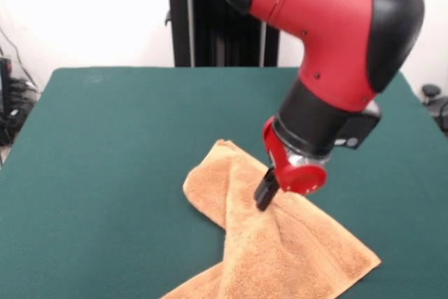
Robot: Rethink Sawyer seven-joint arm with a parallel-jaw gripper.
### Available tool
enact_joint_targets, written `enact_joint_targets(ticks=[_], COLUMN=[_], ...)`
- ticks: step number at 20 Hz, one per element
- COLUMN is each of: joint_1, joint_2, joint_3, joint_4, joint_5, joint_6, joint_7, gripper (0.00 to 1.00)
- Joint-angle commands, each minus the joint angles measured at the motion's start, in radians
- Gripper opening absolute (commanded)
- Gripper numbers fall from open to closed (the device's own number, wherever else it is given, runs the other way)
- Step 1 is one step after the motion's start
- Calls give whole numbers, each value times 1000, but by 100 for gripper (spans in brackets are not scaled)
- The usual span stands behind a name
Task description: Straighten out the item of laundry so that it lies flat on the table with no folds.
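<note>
Fluffy orange-tan terry towel (280, 243) lies twisted, folded on dark green felt table (105, 138). Black gripper (265, 192) moves at the towel, a little above the table; finger state unclear.

The arm (329, 26) is a bulky thing, glossy red over most of its shell, with a rounded matte black cap (395, 22) covering the elbow end. Small dark screws dot the red casing. Below the red comes a black cylindrical wrist section (315, 127), and a black boxy block juts from its side, showing a small pale marking. A thin silvery ring sits under the black cylinder. Then a red bracket with a round red disc (302, 176) at its bottom, and a short black claw (265, 190) poking out beside it. Behind, the black pedestal column (210, 26) shows vertical grey bars.
</note>
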State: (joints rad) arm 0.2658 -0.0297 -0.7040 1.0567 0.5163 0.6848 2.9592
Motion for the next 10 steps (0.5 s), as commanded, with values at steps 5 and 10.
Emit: enact_joint_targets(ticks=[5, 10], joint_1=[106, 81], joint_2=[168, 63], joint_3=[15, 89], joint_4=[-159, -21], joint_5=[138, 121], joint_6=[122, 89], joint_7=[480, 299], gripper=[0, 0])
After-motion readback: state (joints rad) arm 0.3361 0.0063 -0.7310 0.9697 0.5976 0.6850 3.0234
